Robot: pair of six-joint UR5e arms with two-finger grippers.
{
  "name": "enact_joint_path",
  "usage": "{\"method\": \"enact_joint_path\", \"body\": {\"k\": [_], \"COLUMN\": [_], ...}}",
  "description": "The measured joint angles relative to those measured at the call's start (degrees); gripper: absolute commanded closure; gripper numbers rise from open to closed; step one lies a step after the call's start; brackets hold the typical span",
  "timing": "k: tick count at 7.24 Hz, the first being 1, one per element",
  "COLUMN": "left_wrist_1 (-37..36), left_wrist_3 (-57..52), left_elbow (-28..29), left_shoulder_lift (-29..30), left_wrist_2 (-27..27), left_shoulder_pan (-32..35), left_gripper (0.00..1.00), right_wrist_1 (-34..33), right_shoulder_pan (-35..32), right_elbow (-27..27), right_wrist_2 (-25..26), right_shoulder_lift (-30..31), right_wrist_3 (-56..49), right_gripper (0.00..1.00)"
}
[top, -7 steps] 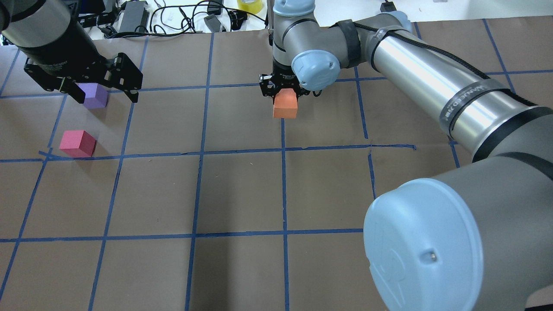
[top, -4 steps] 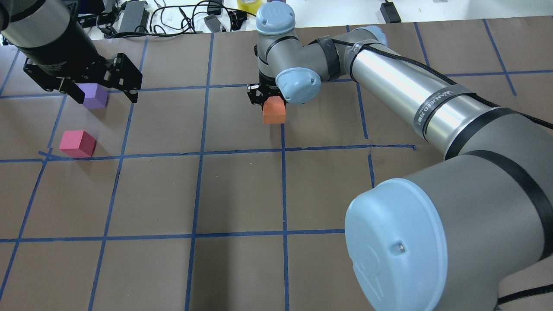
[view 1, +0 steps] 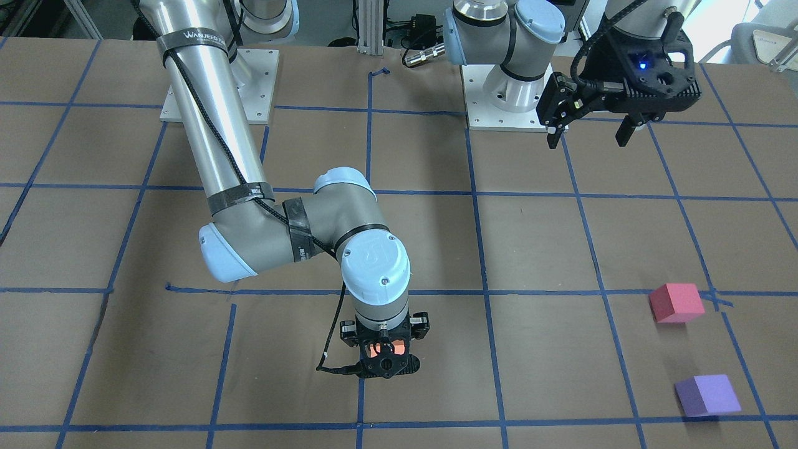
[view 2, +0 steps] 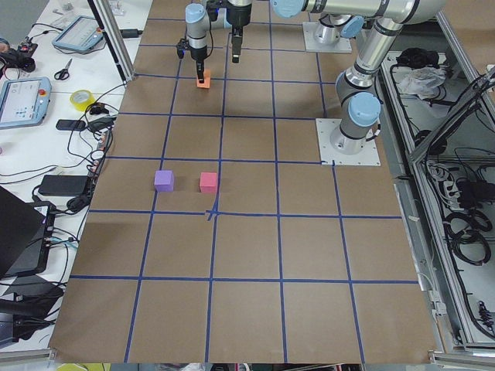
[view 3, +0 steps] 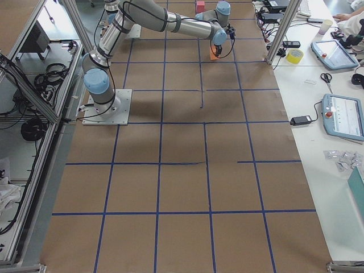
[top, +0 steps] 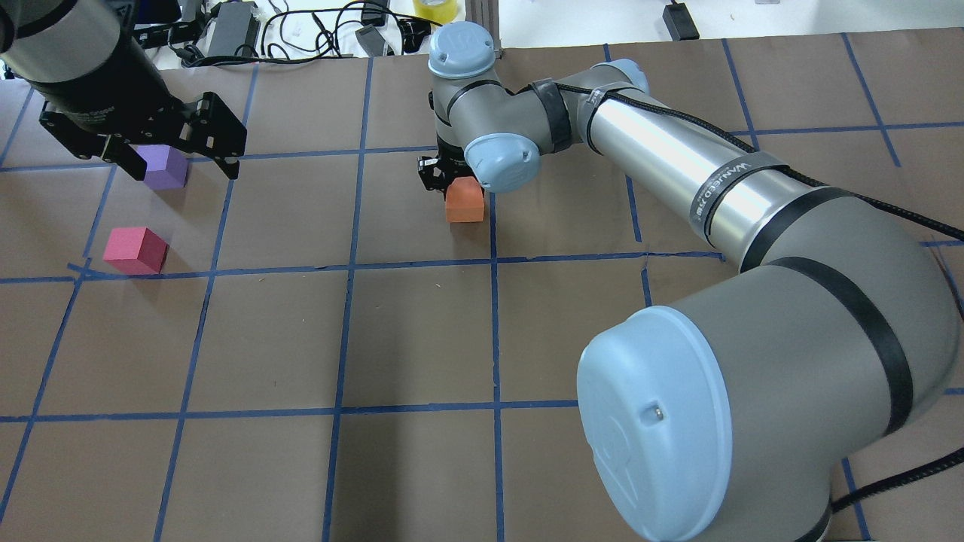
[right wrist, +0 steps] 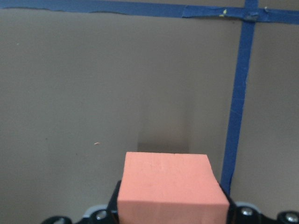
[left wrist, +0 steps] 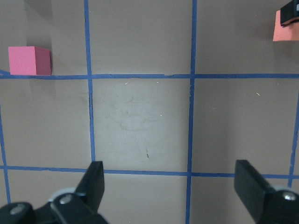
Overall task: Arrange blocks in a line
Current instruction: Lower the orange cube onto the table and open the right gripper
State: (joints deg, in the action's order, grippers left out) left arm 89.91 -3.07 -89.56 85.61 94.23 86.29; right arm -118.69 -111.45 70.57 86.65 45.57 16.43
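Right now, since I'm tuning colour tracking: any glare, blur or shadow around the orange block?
Right wrist view: orange block sharp, soft shadow on the paper beyond it. Overhead view: no glare on it; bright streak on the right arm's tube.

A black band (top: pixel 721 190) on the right arm's silver tube (top: pixel 655 150), well up the arm from the right gripper (top: pixel 459 188), bore a word starting with "W", its trailing letters too small to make out. Just above the left gripper (top: pixel 183 172), faint white lettering on the dark wrist housing (top: pixel 90 86) was illegible.
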Motion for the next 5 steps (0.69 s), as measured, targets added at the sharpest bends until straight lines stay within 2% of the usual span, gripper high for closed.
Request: {"method": "enact_joint_path", "body": {"k": [3, 5], "left_wrist_1": [0.04, 0.19], "left_wrist_3": [-0.04, -0.05], "left_elbow": [0.14, 0.76], "left_shoulder_lift": [-0.02, 0.01], "left_wrist_2": [0.16, 0.51], "left_shoulder_pan": [-0.02, -0.17], "left_gripper": [0.00, 0.00], "right_wrist_1": [-3.12, -2.70], "right_shoulder_pan": [-0.15, 0.14], "right_elbow": [0.07, 0.02], "right_wrist_2": [0.27, 0.30], "right_shoulder_lift": [0.35, 2.42], "right_wrist_3": [-0.19, 0.01], "right_gripper": [0.00, 0.00]}}
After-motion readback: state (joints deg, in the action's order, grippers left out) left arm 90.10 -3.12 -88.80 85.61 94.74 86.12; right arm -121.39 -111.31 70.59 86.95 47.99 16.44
